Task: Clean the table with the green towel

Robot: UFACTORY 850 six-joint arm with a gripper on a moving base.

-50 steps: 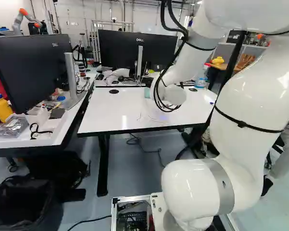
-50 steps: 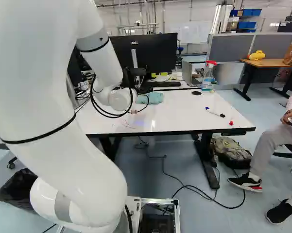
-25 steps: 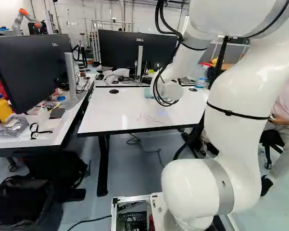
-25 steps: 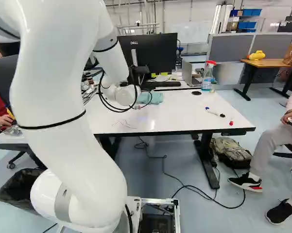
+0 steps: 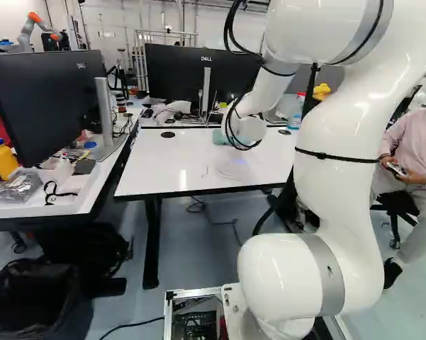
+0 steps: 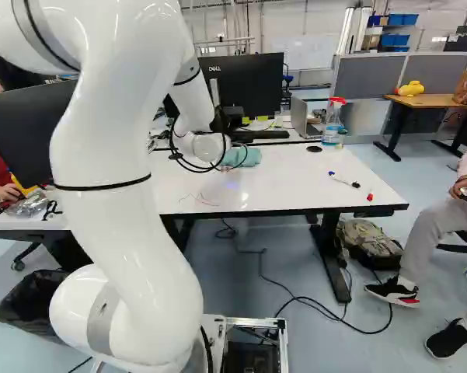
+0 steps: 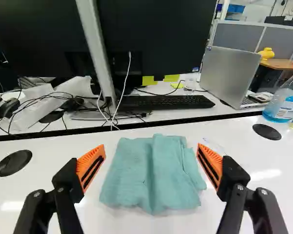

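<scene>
The folded green towel (image 7: 151, 175) (image 6: 249, 157) lies on the white table (image 6: 295, 179) toward its far edge. In both base views the gripper is hidden behind the round white end of my arm, which hangs close to the towel and partly covers it in the left base view. In the wrist view my gripper (image 7: 151, 147) stands open, one orange-padded finger to each side of the towel, nothing gripped. Thin reddish marks (image 6: 198, 200) (image 5: 230, 174) show on the tabletop nearer the base.
Behind the table stand a monitor (image 5: 198, 71), a keyboard (image 7: 166, 102) and a laptop (image 7: 229, 73). A spray bottle (image 6: 332, 122) is at the far right; a marker (image 6: 343, 181) and a red cap (image 6: 370, 196) lie on the right part. Another robot (image 5: 39, 28) stands far back.
My arm has swung and reached forward, its end moving away from the base, toward the towel. The base and the towel have stayed where they were.
</scene>
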